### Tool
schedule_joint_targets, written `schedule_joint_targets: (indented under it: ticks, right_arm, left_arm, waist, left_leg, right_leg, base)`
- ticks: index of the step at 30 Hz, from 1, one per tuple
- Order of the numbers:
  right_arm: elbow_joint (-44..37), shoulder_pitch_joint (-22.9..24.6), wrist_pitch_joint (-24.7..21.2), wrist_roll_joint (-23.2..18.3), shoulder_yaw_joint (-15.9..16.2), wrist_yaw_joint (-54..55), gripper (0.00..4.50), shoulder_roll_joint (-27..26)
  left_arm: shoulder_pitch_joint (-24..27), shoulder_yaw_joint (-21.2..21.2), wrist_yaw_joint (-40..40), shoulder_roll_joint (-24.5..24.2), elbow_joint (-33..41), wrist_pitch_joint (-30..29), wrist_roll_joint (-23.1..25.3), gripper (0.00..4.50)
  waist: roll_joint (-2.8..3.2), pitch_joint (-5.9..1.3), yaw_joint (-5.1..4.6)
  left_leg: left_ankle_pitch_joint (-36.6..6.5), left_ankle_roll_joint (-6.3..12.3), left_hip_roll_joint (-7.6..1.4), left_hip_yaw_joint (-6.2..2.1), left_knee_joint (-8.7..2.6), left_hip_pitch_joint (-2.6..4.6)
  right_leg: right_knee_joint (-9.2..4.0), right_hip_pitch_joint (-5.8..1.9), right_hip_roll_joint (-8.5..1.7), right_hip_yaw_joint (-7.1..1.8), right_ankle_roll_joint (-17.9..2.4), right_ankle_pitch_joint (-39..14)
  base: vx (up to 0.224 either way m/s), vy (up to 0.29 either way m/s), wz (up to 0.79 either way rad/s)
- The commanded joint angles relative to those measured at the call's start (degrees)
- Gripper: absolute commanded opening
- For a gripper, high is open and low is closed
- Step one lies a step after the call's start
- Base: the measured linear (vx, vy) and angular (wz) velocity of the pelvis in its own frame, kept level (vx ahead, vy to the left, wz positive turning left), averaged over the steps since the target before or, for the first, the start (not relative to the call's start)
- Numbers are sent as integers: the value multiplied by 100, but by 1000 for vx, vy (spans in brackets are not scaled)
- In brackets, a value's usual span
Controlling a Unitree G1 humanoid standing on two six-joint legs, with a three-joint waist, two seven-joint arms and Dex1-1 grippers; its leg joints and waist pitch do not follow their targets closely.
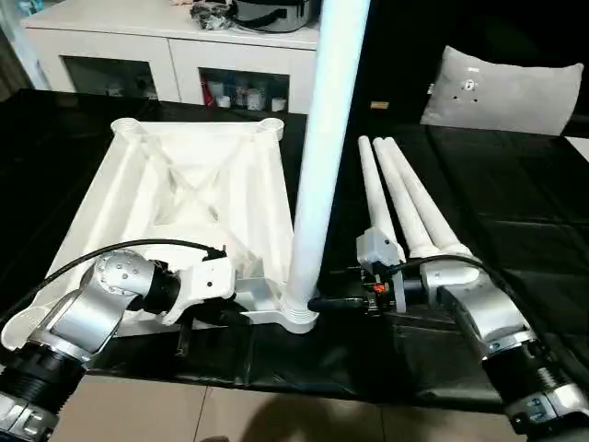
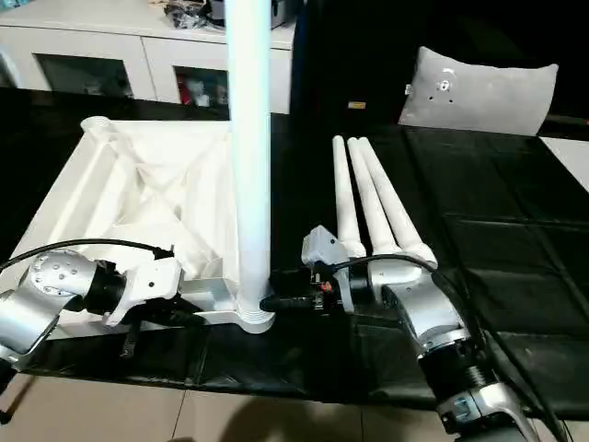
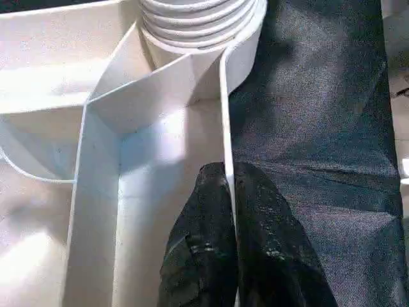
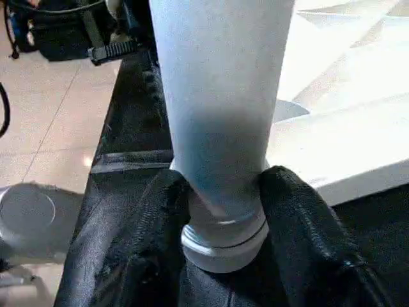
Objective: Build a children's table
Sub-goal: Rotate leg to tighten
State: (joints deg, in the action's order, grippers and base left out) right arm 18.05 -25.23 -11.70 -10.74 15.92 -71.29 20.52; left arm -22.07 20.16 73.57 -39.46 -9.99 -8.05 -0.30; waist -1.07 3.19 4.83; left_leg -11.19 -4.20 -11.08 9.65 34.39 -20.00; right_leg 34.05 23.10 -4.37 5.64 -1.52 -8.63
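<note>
A: So, the big piece first: where does it sit?

B: On the black-covered work surface [image 1: 515, 276], the white plastic rectangular table top [image 1: 184, 198] lies ribbed underside up, its long sides running away from the robot. Its near edge wall is pinched flat between the closed fingers of the left gripper [image 3: 229, 211], which steadies it.

A: And the leg?

B: One long white tapered tubular leg [image 1: 324, 138] stands upright in the round corner socket [image 1: 296, 318] nearest the robot on its right side, long axis vertical, thick end down. The right gripper [image 4: 223, 211] has a black finger on each side of that base, just above the socket collar; they look to be touching it, though I can't say how firmly.

A: How would you finish the seating?

B: My judgement: keep the leg plumb, grip low, twist or press straight down its axis, and let the left hold resist any sliding.

A: The rest?

B: Three spare white tapered legs [image 1: 405, 203] lie side by side, tips pointing away.
</note>
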Motion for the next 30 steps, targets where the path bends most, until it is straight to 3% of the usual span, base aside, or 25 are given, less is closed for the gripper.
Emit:
schedule_joint_targets:
  ticks: [1,6,12,20,23,30]
  right_arm:
    - [-41,28,-233,-18,154,0,234,-87]
    - [-138,47,-337,-104,159,-57,276,-87]
    - [66,22,217,290,234,362,330,-208]
    - [118,-4,123,272,279,374,330,-282]
    - [143,-10,104,261,284,367,294,-279]
    - [132,37,3,242,323,323,261,-216]
  left_arm:
    - [-41,60,26,23,84,126,55,0]
    - [-76,72,8,52,56,124,65,0]
    - [-85,82,-9,53,41,138,72,0]
    - [-93,81,3,44,30,146,88,0]
    - [-90,80,11,27,23,162,95,0]
    - [-71,67,12,12,26,160,90,0]
  waist:
    - [46,-339,-25]
    - [48,-351,-23]
    - [56,-356,-13]
    - [58,-349,-20]
    - [60,-353,-19]
    - [56,-351,-19]
  left_leg:
    - [-1627,31,-205,-77,-459,45]
    - [-1604,22,-218,-78,-460,50]
    - [-1526,-30,-226,-68,-468,46]
    - [-1655,-25,-219,-78,-473,49]
    - [-1621,-26,-223,-75,-471,53]
    - [-1630,-30,-221,-72,-472,50]
  right_leg:
    - [-510,-246,-408,-298,-626,-2941]
    - [-487,-245,-405,-306,-668,-2771]
    - [-442,-238,-412,-320,-799,-2450]
    - [-470,-251,-416,-324,-699,-2665]
    - [-455,-248,-412,-328,-744,-2556]
    - [-451,-255,-411,-329,-768,-2528]
  base:
    - [0,0,0]
    - [0,0,0]
    - [0,0,0]
    - [0,0,0]
    - [0,0,0]
    - [0,0,0]
